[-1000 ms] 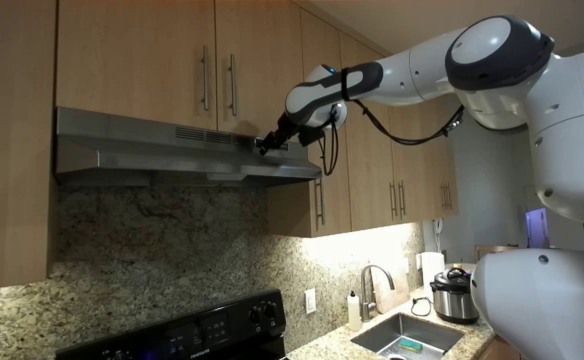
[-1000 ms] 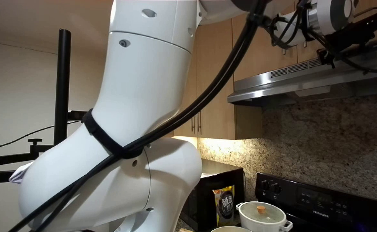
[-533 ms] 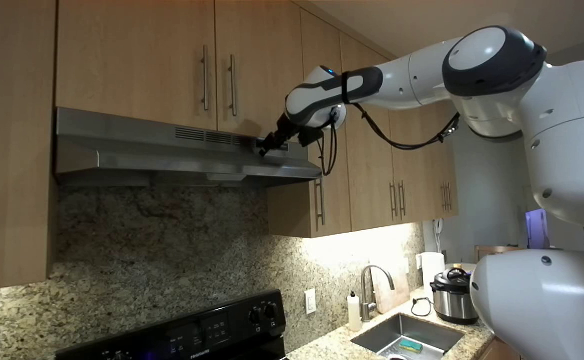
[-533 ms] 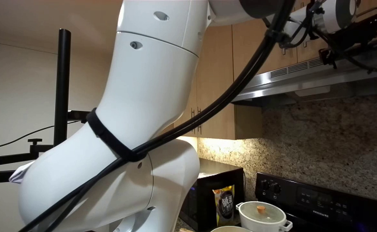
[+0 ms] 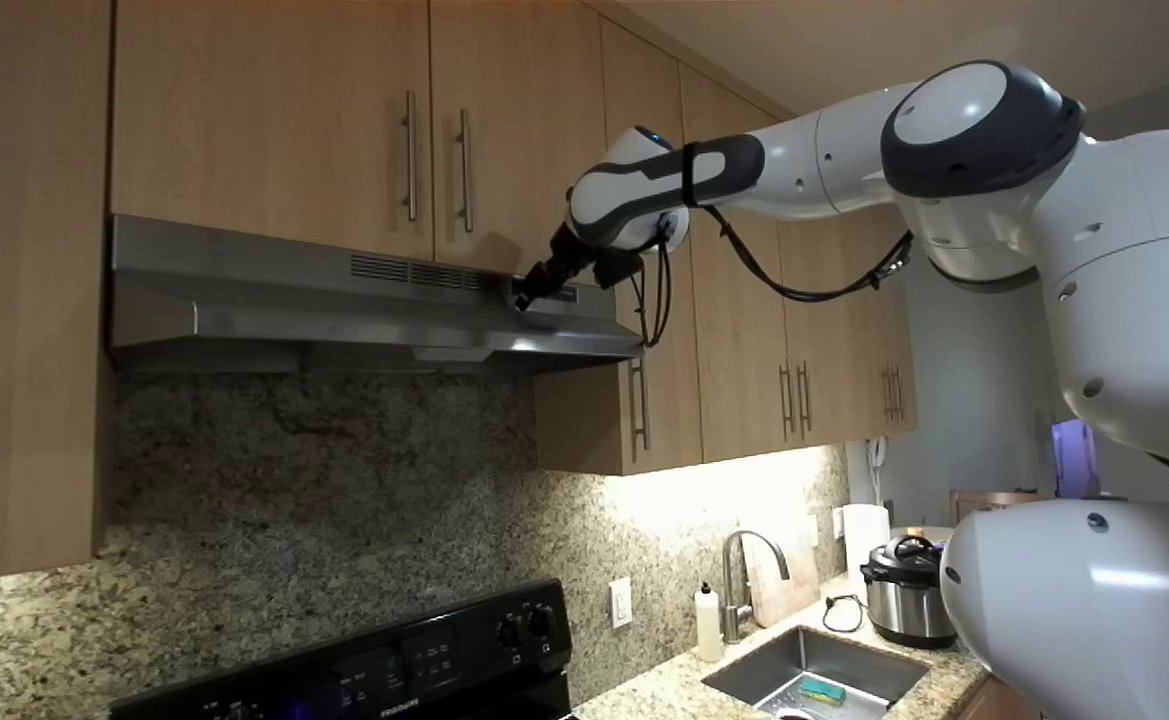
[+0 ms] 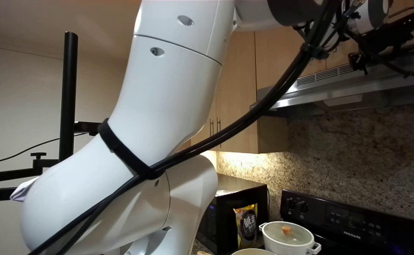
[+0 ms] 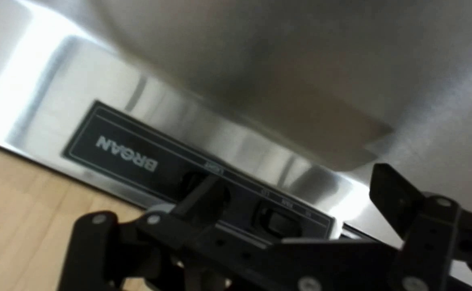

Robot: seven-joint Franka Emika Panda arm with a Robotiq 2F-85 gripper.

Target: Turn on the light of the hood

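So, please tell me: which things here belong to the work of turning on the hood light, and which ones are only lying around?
For the job:
hood
control panel
light switch, partly hidden
gripper

Just lying about:
lidded pot
snack bag
sponge
white bottle
steel cooker

shiny metal hood [image 5: 344, 312], smooth wood cabinets [image 5: 274, 130], stone-like backsplash [image 5: 374, 480], glossy plastic-looking arm [image 6: 168, 92], matt hand [image 7: 299, 174]

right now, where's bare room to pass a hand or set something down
Hand: between hood and stove, along backsplash. Setting down: counter strip between stove, sink and bottle. Crowded: switch panel, with gripper; past sink, cooker and paper roll.
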